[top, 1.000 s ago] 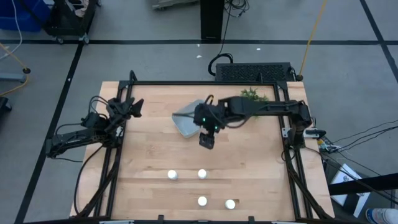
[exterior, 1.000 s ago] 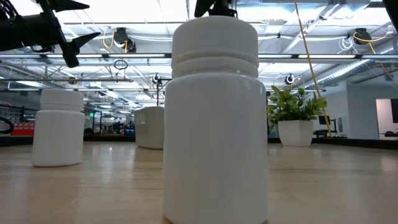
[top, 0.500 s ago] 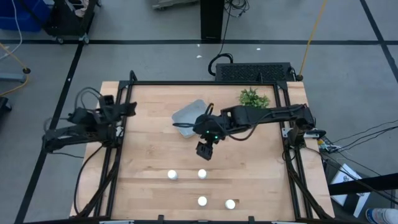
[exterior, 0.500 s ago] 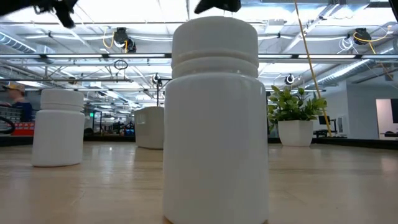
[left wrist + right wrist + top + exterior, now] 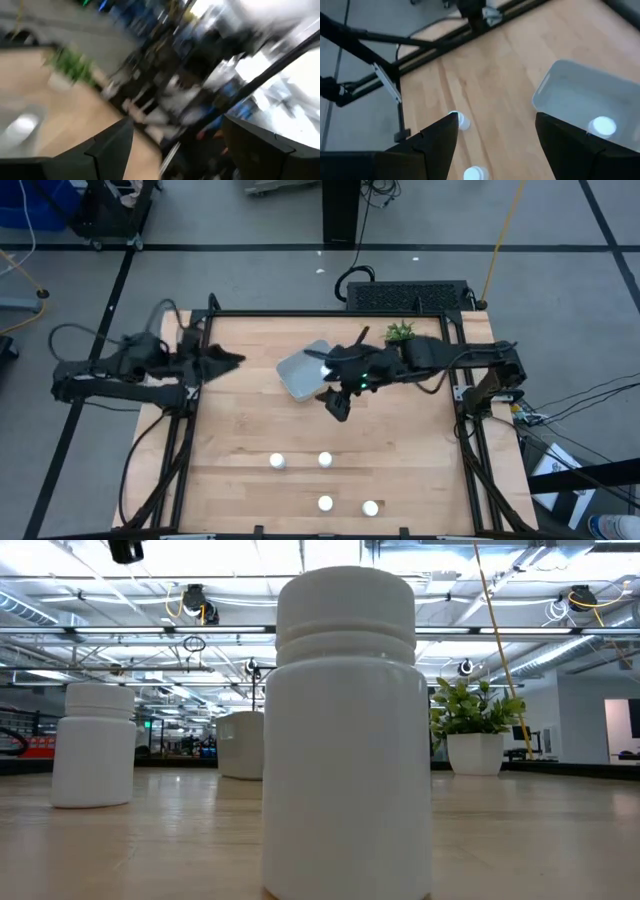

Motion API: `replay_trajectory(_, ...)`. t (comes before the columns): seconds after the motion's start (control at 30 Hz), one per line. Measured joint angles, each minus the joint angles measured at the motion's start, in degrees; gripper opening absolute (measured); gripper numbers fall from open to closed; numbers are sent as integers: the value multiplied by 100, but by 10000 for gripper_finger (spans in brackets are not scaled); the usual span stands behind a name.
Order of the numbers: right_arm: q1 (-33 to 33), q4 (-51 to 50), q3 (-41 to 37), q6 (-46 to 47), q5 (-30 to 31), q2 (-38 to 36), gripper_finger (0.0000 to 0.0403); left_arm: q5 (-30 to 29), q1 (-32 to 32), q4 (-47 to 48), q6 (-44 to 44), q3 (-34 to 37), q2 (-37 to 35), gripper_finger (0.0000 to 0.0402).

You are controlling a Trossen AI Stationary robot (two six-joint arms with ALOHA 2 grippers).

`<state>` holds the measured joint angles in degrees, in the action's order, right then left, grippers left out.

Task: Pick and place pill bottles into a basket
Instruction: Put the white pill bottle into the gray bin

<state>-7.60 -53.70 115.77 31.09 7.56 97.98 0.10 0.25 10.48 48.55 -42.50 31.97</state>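
Note:
The pale blue-grey basket [image 5: 303, 373] sits at the table's far middle, with one white pill bottle [image 5: 602, 126] standing inside it. Several more white bottles stand on the near half of the table [image 5: 277, 462] [image 5: 325, 459] [image 5: 325, 503] [image 5: 370, 507]. They fill the low view [image 5: 345, 730]. My right gripper [image 5: 335, 405] hangs open and empty in the air just near of the basket [image 5: 580, 95]. My left gripper [image 5: 232, 360] is open and empty, left of the basket, above the table's far left part.
A small green plant in a white pot [image 5: 401, 333] stands at the far right, behind my right arm, and it also shows in the low view [image 5: 475, 730]. Black frame rails [image 5: 190, 410] run along the table's left and right edges. Bare wood lies between the basket and the bottles.
My left gripper has swung from the table's left edge toward the basket and gone up, leaving the low view's top. My right gripper has risen out of the low view as well. It stayed beside the basket as it rose. The bottles have stayed still.

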Motion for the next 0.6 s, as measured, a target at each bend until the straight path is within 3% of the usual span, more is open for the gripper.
replay_trajectory(0.1, 0, 84, -234, -48, 328, -273, 260, -7, -248, 237, -94, -162, 440, 308)
replay_trajectory(0.23, 6, 1017, -1056, -32, 454, -821, 255, 41, -647, 333, -156, -199, 940, 308)
replay_trajectory(0.43, 149, 3524, -3053, 143, 420, -1878, 255, -1, -1312, 667, 87, -201, 1543, 308)
replay_trajectory(0.6, 240, 5759, -4627, 319, 415, -2682, 255, -369, -1748, 709, 424, -204, 1985, 308)
